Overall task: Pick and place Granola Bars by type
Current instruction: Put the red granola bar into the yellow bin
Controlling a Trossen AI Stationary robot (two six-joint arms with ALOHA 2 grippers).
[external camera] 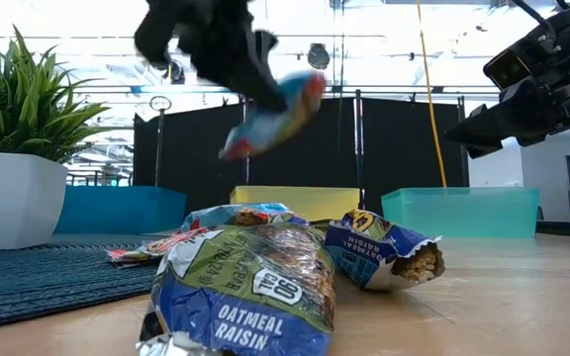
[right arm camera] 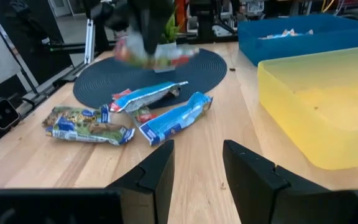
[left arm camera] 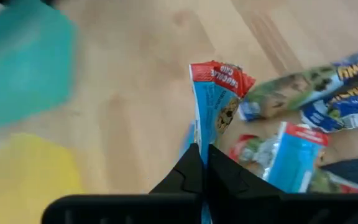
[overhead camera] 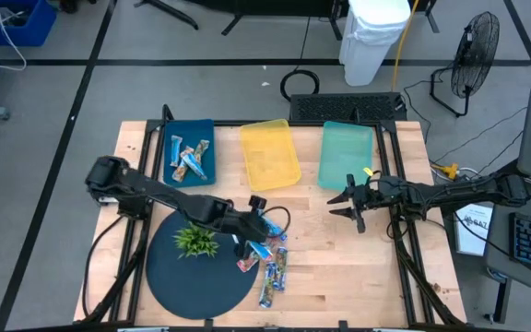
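My left gripper (overhead camera: 254, 240) hangs above the table's middle, by the round mat's right edge, shut on a light blue granola bar with a red end (left arm camera: 216, 93). In the low view this bar (external camera: 277, 111) is in the air. Several more bars lie in a loose pile (overhead camera: 270, 267) on the wood below, among them a brownish-green oatmeal one (external camera: 250, 287) and a light blue one (right arm camera: 174, 118). A few bars rest in the blue tray (overhead camera: 190, 159). My right gripper (overhead camera: 347, 205) waits open near the teal tray, touching nothing. My left gripper pinches the light blue bar between its two fingers at one end of the wrapper (left arm camera: 201, 148). The fingers come from above, slanting down. The bar is lifted clear of the table and sticks out past the fingertips, tilted, its red end (left arm camera: 221, 73) farthest from them.
Three trays stand in a row along the far side: blue (overhead camera: 178, 138), yellow (overhead camera: 270, 155) and teal (overhead camera: 347, 152). A small green plant in a white pot (overhead camera: 194, 242) stands on a dark round mat (overhead camera: 182, 277). Bare wood lies between the two grippers.
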